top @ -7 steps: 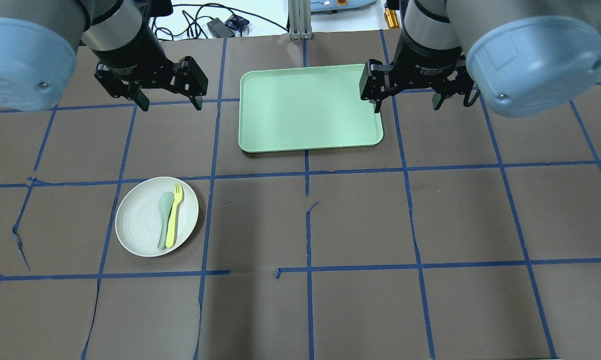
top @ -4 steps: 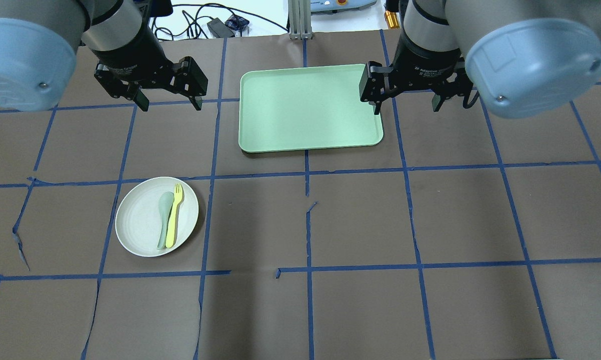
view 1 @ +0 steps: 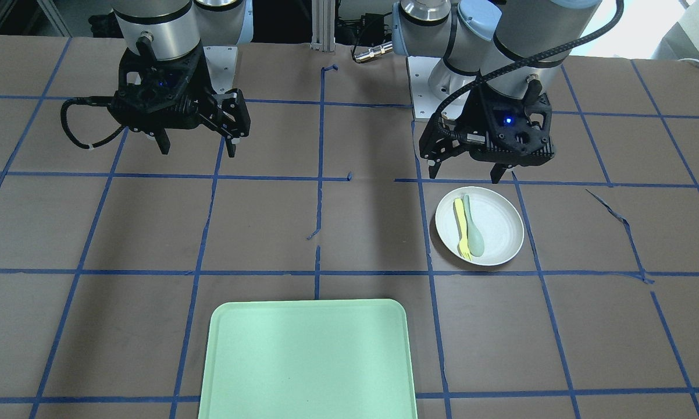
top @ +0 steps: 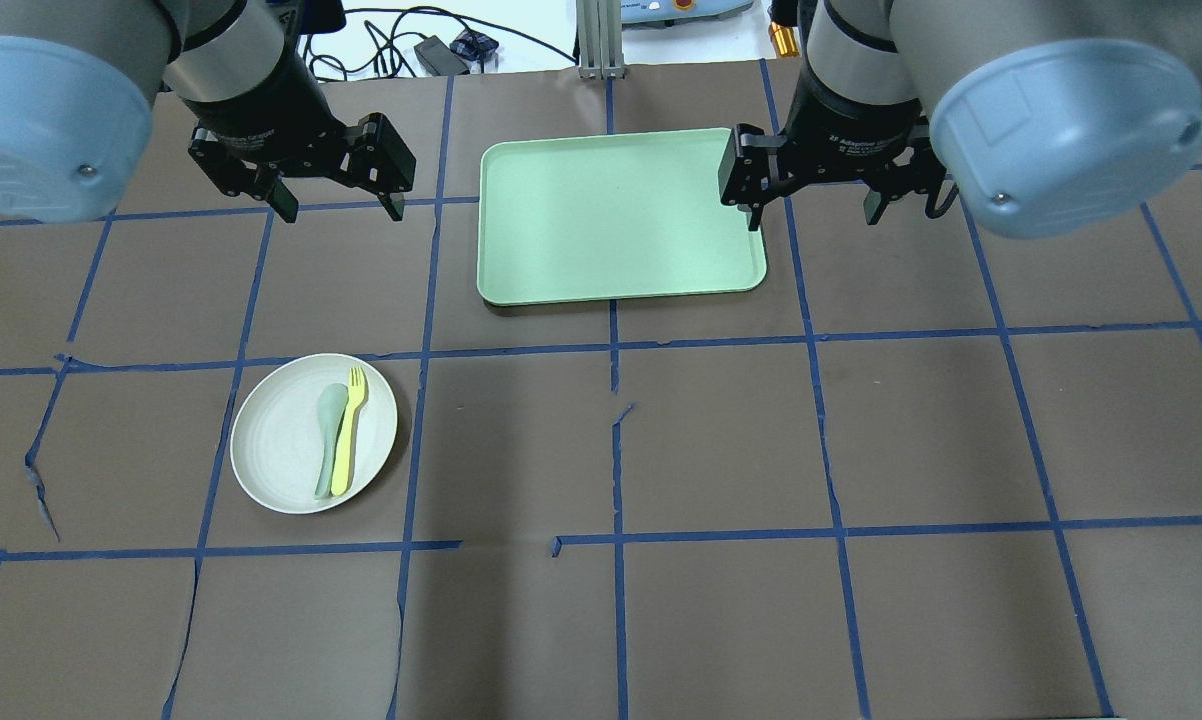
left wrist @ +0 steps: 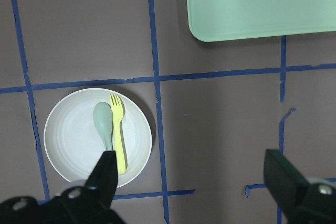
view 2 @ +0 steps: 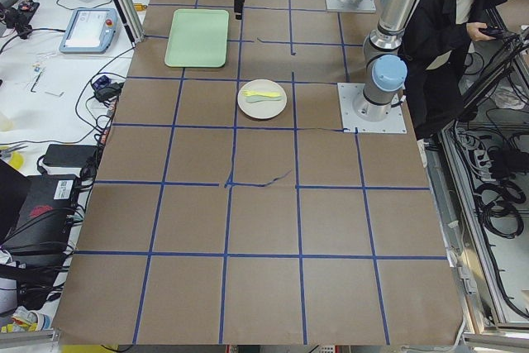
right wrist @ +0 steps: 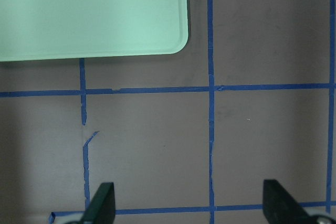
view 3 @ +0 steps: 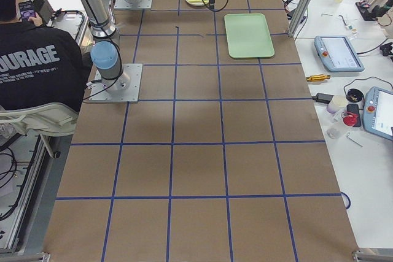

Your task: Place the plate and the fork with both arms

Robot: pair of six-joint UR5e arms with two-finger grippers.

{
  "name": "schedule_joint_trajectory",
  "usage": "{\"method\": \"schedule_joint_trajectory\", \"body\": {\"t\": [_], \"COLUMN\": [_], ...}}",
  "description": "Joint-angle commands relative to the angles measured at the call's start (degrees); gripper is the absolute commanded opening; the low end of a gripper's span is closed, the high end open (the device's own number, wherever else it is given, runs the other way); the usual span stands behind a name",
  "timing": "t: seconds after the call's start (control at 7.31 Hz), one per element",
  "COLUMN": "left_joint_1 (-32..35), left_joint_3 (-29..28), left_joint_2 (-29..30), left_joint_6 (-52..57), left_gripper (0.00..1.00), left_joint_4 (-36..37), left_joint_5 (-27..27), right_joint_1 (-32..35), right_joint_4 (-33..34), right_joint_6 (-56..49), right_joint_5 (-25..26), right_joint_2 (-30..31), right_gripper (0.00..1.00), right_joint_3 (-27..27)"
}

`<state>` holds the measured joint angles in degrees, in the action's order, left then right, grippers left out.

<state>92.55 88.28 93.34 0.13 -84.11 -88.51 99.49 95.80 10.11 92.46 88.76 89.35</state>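
Observation:
The white plate (top: 276, 440) lies on the table's left half, with the pale-yellow fork (top: 347, 430) and a teal-grey spoon (top: 329, 435) side by side on it. In the front view the plate (view 1: 500, 230) holds the fork (view 1: 460, 224) just below my left gripper (view 1: 463, 174). My left gripper (top: 341, 210) is open and empty, raised above the table. The left wrist view shows the plate (left wrist: 73, 140) and the fork (left wrist: 119, 135) below the open fingers (left wrist: 105, 177). My right gripper (top: 814, 215) is open and empty by the tray's right edge.
A pale green tray (top: 611, 215) lies at the far centre; it also shows in the right wrist view (right wrist: 89, 14). The brown paper has blue tape lines and small tears (top: 41, 480). Cables (top: 411, 45) lie beyond the far edge. An operator (view 2: 450, 31) stands behind the robot.
The right arm has not moved. The left arm, plate, fork and spoon have not moved.

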Motion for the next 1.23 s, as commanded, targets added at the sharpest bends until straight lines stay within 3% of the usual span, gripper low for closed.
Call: {"method": "schedule_joint_trajectory", "body": {"t": [0.0,0.55,0.68,0.82,1.09], "left_joint_1": [0.0,-1.48,-5.67,-13.46,-24.65], "left_joint_3": [0.05,0.92,5.28,12.72,29.32], "left_joint_2": [0.0,1.22,1.58,1.84,2.54], "left_joint_6": [0.04,1.53,5.28,12.02,27.66], "left_gripper": [1.0,1.0,1.0,1.0,0.99], "left_joint_4": [0.0,-0.52,0.95,7.75,26.96], "left_joint_5": [0.0,-2.18,-2.37,-2.02,-1.85], "right_joint_1": [0.0,0.0,-0.09,-0.09,-0.09], "right_joint_4": [0.0,0.0,0.0,0.0,0.09], "right_joint_6": [0.0,-0.09,-0.09,-0.09,0.0], "right_joint_5": [0.0,0.44,0.53,0.79,0.88], "right_joint_2": [0.01,-0.07,-0.34,-0.43,-0.52], "right_gripper": [1.0,1.0,1.0,1.0,1.0], "right_joint_3": [0.03,0.21,0.29,0.12,0.21]}}
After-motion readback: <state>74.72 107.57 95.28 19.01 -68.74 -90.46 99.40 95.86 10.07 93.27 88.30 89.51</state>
